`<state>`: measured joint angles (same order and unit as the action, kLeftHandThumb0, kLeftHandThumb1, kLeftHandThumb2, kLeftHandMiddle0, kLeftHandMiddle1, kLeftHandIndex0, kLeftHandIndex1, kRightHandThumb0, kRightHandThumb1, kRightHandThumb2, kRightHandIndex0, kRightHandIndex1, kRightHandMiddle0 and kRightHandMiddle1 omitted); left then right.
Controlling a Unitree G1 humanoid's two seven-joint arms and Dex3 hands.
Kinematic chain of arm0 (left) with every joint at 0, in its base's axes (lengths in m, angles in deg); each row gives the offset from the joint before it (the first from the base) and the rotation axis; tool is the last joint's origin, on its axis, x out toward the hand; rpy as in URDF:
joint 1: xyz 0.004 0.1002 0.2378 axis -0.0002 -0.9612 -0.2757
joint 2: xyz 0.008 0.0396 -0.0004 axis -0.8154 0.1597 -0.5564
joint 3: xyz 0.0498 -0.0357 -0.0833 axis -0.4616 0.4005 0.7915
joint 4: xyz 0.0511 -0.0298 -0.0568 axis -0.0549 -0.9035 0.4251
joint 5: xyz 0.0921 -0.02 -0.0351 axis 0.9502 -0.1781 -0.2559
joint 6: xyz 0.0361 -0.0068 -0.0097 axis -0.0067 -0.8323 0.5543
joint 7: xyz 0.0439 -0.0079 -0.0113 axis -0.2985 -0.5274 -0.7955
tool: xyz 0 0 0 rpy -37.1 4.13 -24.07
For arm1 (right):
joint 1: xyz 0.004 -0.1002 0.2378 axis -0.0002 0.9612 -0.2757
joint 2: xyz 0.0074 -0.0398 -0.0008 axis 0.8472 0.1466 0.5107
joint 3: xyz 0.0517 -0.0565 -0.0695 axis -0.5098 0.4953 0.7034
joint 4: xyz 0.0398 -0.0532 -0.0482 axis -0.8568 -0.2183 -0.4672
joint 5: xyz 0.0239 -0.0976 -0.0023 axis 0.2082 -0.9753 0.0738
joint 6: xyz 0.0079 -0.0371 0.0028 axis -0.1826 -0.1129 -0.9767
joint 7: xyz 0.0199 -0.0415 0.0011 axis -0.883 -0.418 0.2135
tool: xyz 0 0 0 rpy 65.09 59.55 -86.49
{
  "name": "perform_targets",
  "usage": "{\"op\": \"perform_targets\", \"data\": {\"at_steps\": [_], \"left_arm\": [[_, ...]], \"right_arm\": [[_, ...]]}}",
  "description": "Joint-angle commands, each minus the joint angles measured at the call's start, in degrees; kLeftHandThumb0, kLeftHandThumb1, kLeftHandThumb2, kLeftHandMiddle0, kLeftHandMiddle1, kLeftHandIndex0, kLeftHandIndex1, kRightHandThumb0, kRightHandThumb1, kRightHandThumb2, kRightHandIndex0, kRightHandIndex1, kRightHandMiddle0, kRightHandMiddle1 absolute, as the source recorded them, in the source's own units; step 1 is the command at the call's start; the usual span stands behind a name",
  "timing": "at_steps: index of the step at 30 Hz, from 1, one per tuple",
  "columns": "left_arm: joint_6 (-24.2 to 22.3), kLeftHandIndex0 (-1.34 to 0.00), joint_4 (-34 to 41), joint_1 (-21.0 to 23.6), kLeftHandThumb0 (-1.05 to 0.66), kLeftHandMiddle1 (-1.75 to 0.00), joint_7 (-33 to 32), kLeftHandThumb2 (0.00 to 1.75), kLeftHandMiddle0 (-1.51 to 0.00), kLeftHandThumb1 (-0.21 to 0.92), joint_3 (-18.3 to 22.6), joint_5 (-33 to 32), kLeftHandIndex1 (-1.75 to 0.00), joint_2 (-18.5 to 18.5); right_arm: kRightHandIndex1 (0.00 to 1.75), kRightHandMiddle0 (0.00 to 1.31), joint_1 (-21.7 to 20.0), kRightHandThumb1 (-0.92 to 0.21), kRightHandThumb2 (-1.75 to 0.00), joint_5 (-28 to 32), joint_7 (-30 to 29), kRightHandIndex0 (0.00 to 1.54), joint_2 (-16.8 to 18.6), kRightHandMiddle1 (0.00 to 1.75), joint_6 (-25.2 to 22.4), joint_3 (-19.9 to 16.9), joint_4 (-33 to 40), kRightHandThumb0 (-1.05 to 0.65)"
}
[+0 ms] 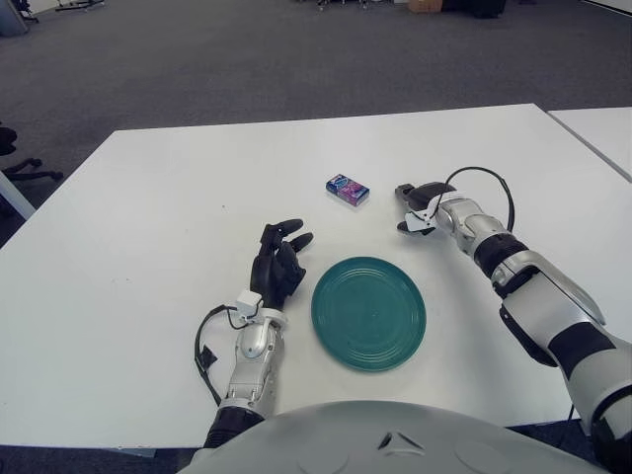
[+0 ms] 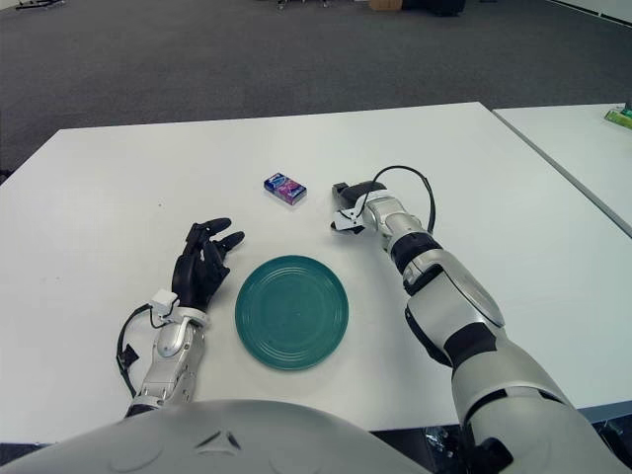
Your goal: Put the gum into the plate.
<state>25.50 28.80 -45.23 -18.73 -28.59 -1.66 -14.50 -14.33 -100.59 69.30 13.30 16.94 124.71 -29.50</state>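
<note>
white table (image 1: 148, 197) bears gum (image 1: 348, 190), plate (image 1: 368, 312), right hand (image 1: 415, 206) near gum

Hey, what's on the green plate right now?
Nothing: the plate shows bare all over, with none of it covered. The gum lies on the table beyond it, and the right hand is beside the gum, not touching.

A white surface (image 1: 138, 227) carries two loose things — a small purple gum box (image 1: 348, 190) lying flat toward the far middle, and a round teal plate (image 1: 368, 312) nearer the front edge, well apart from the box. A second white surface (image 1: 602, 133) stands just beside it on the right.
</note>
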Motion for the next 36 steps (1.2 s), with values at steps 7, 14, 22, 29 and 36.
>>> {"op": "perform_targets", "data": {"at_steps": [7,14,22,29,36], "left_arm": [[-0.1,-0.26,-4.2,-2.2,-0.94,-0.86,0.1,0.88,-0.45,0.92,0.5,-1.1,-1.19,4.9],[0.2,-0.24,-4.2,-2.4,-0.93,-0.86,-0.1,0.88,-0.45,0.92,0.3,-0.5,-1.19,4.7],[0.2,-0.22,-4.1,-2.9,-0.93,-0.84,0.7,0.89,-0.45,0.92,-0.2,-0.7,-1.17,4.7],[0.3,-0.21,-3.9,-3.3,-0.93,-0.84,0.4,0.90,-0.44,0.92,-0.5,0.0,-1.17,4.5],[0.5,-0.21,-3.6,-3.8,-0.93,-0.83,0.3,0.90,-0.44,0.92,-1.0,0.7,-1.16,4.4]], "right_arm": [[0.02,0.00,-1.5,-0.92,-0.76,0.9,-0.3,0.28,0.6,0.39,-0.8,-1.0,-0.3,-1.05],[0.00,0.00,-3.9,-0.92,-0.75,1.1,-1.4,0.25,1.7,0.35,-0.4,-1.4,-2.3,-1.05],[0.00,0.00,-7.5,-0.92,-0.73,1.1,-3.0,0.22,4.6,0.33,-1.2,-1.4,-6.3,-1.05],[0.00,0.00,-9.0,-0.92,-0.74,1.9,-3.6,0.20,6.7,0.33,-2.4,-1.9,-7.6,-1.04],[0.00,0.00,-9.9,-0.92,-0.75,3.1,-4.2,0.19,9.0,0.34,-3.7,-2.7,-7.5,-1.03]]}}
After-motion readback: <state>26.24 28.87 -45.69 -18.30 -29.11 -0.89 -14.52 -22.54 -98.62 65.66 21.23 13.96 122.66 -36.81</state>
